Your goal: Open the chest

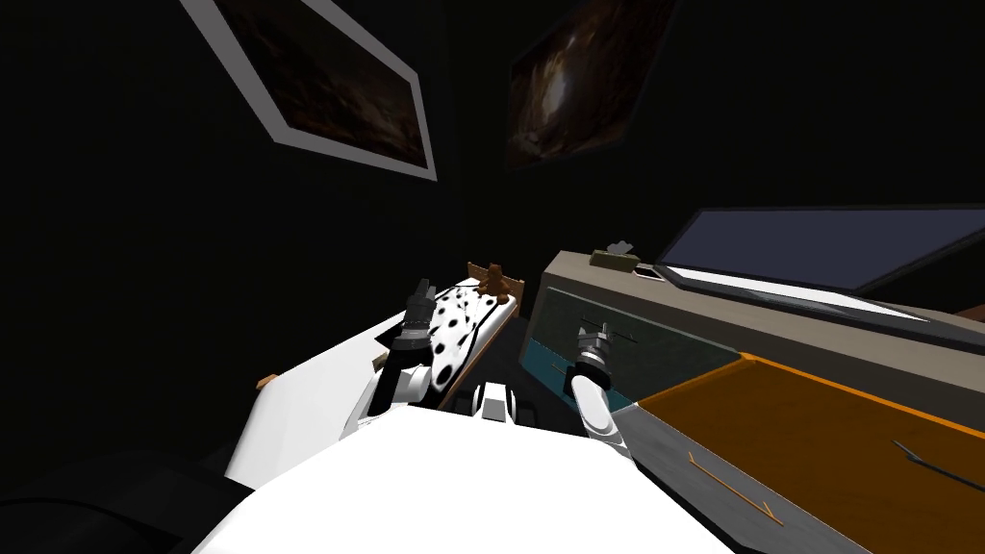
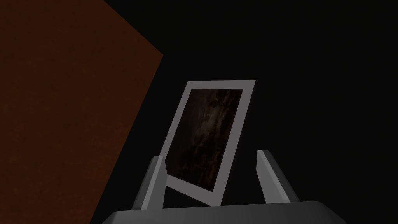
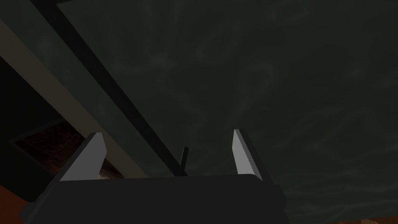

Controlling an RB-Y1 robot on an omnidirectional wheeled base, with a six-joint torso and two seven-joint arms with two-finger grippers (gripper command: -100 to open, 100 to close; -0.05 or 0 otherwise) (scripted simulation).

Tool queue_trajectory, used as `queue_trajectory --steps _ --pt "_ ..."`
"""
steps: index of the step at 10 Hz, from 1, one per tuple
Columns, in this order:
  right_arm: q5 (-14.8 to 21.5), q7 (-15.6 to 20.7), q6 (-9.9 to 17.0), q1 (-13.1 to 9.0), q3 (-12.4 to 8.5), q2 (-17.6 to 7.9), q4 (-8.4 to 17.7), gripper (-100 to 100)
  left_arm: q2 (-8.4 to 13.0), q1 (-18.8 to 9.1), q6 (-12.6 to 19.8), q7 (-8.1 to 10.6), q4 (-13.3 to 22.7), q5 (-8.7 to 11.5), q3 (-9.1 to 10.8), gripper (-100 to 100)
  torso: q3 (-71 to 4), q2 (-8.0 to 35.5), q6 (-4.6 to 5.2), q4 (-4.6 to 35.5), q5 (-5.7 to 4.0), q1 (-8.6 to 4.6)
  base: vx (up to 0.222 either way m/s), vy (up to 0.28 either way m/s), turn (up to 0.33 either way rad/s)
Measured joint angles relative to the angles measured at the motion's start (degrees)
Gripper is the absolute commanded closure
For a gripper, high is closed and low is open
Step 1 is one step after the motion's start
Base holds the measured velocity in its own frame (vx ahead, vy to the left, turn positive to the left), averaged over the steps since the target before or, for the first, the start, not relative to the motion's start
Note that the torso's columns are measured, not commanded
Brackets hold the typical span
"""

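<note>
Jaws spread on both grippers, neither pinching anything. Right gripper faces the chest, which runs along my right side. It's a long low unit with a grey top and fronts in dark green, teal and orange. Gripper is close up on the dark green front; can't tell if the fingertips touch it. Thin dark handle shows in the gap between the two fingers, down near the gripper body, roughly midway. Fingers are not on it. A dark gap and the pale strip of the chest's top edge run slantwise past one finger. Orange front is the one nearest me. All fronts look shut.

On the chest top there's a flat dark screen, with a small green box just beside it at the far end.

Left gripper is raised over the bed on my left, well apart from the chest. Bed has a white cover with black spots and a brown teddy bear at its far end.
</note>
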Motion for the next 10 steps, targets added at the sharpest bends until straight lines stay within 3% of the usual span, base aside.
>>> queue_trajectory --steps 1,2,4,10 --pt "-0.5 0.8 -1.2 -0.2 -0.5 0.0 -0.7 -100 0.0 0.0 0.0 0.0 0.0 0.0 0.0 0 -0.1 -0.1 -0.01 0.0 0.0 0.03 0.037 -0.008 -0.007" --pt "-0.6 1.0 -1.4 -0.2 -0.6 0.0 -0.8 100 0.0 0.0 0.0 0.0 0.0 0.0 0.0 0 0.0 0.0 -0.02 0.0 0.02 0.13 -0.037 0.007 0.088" --pt "0.1 0.2 0.1 -0.2 -0.2 -0.2 -0.6 100 0.0 0.0 0.0 0.0 0.0 0.0 -0.01 0 0.0 -0.2 -0.19 -0.3 -0.31 0.01 -0.062 0.027 -0.037" --pt "-0.7 1.9 -2.2 -0.1 -0.6 0.3 -1.9 100 0.0 0.0 0.0 0.0 0.0 0.0 -0.01 0 -0.2 -0.2 -0.07 -0.2 -0.11 -0.02 -0.129 0.089 -0.04"
